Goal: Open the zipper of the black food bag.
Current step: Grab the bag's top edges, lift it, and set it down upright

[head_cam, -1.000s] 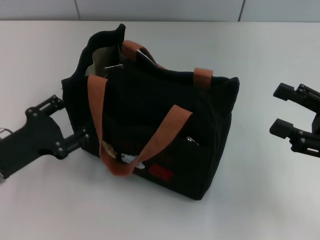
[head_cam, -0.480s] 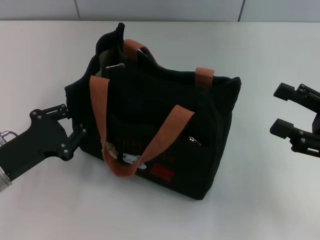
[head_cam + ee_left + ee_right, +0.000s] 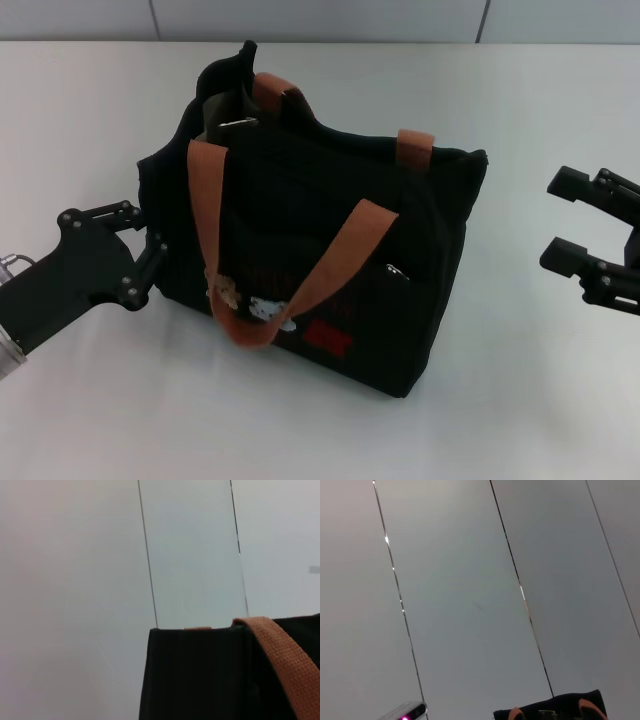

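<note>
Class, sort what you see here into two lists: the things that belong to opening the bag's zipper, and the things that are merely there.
Part of the job:
- black food bag
- zipper along its top mouth, silver pull tab
- left gripper, at the bag's side
- right gripper, apart from the bag, fingers open

Merely there:
- white table
- front-pocket zipper
- orange-brown handles

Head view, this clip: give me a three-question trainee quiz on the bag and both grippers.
1. True or false: the right gripper touches the black bag.
2. Which gripper is at the bag's side? A) left B) right C) neither
3. Fill in: the silver zipper pull lies at the bag's ____ end, toward the left gripper.

Key
1. False: it stays apart, jaws open, above the white table.
2. A, against the bag's side; whether it presses or grips the fabric is unclear.
3. Open: the mouth gapes there, near the far orange handle.
</note>
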`<state>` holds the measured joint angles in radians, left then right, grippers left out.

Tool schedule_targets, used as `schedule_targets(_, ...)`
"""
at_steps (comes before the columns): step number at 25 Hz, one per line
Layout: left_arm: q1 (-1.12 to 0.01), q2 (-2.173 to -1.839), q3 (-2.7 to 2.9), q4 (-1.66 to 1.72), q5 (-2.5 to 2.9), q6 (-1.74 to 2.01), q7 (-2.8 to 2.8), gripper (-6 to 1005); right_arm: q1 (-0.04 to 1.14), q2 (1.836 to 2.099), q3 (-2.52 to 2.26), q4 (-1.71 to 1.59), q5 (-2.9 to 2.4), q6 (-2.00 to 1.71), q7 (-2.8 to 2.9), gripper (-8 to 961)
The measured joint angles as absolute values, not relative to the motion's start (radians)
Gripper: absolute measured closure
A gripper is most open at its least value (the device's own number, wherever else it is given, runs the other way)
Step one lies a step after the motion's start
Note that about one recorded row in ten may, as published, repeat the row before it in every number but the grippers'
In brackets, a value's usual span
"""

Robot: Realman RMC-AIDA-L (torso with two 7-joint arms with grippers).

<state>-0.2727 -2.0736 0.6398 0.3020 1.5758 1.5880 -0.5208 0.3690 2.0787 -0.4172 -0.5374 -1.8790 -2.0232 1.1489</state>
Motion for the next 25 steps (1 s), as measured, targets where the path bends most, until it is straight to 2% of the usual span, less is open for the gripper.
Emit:
schedule_targets(12, -0.275, -2.074, 0.635, 0.298, 1.568, 1.624, -0.513, 899, 0.362, 2.080, -0.417, -0.529, -1.878, -2.037, 1.116, 121)
schedule_targets(18, -0.284, -2.073, 0.624, 0.346, 1.510, 1.717, -0.467, 900, 0.364, 2.082, -0.416, -0.527, -1.873, -2.040, 1.111, 121)
schedule_targets(25, -0.355, -2.075, 0.674, 0.472, 1.480, 1.879, -0.268, 902, 0.360, 2.079, -0.377, -0.498, -1.860, -2.001, 1.120, 121)
